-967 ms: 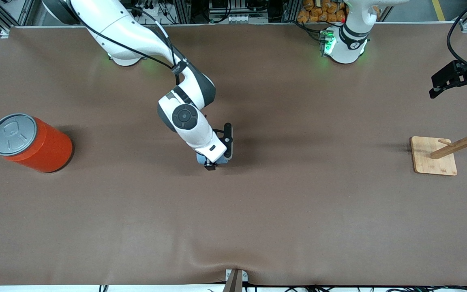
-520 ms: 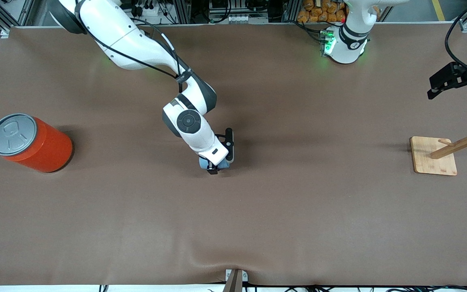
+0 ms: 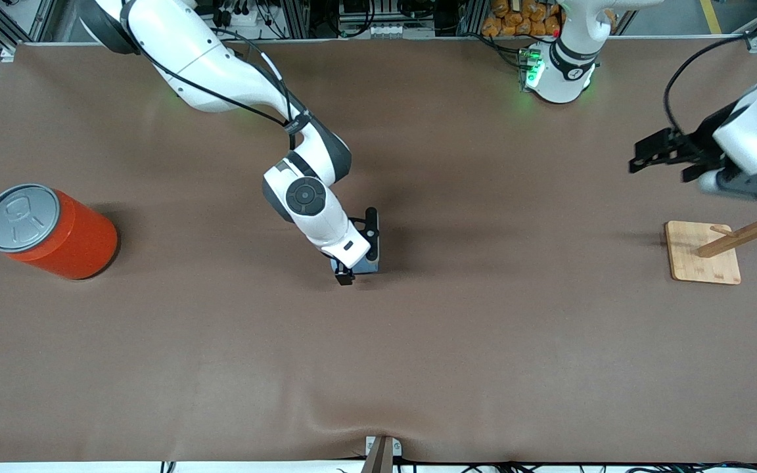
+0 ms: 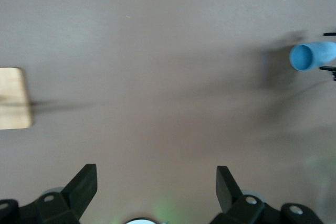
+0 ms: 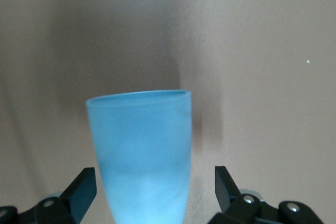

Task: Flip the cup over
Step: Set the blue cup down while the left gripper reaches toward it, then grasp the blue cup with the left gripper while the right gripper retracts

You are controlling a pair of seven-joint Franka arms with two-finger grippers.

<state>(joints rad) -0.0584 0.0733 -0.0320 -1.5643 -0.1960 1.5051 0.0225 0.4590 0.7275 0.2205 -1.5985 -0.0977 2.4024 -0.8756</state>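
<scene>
Two fingers (image 5: pixel 84 187) of my right gripper (image 3: pixel 355 266) stand spread, one on each side of the cup (image 5: pixel 139 150), and I see a gap beside at least one of them, so I am not gripping it any more. The cup rests near the middle of the table (image 3: pixel 418 361), about halfway between the two long edges. It appears to lie on its side, its long axis running straight out from my right palm. The narrow end is toward me and the wide end points toward the short edge at the left arm's end. I have just let go of the cup, and I judge that backing my right hand away comes next. My right hand is by far the nearer one. My left gripper (image 4: pixel 157 182) is moving inward, released and empty, over the table by that short edge. The wooden rack (image 3: pixel 704 253) stands there, and the orange can (image 3: pixel 66 240) stands by the other short edge.
</scene>
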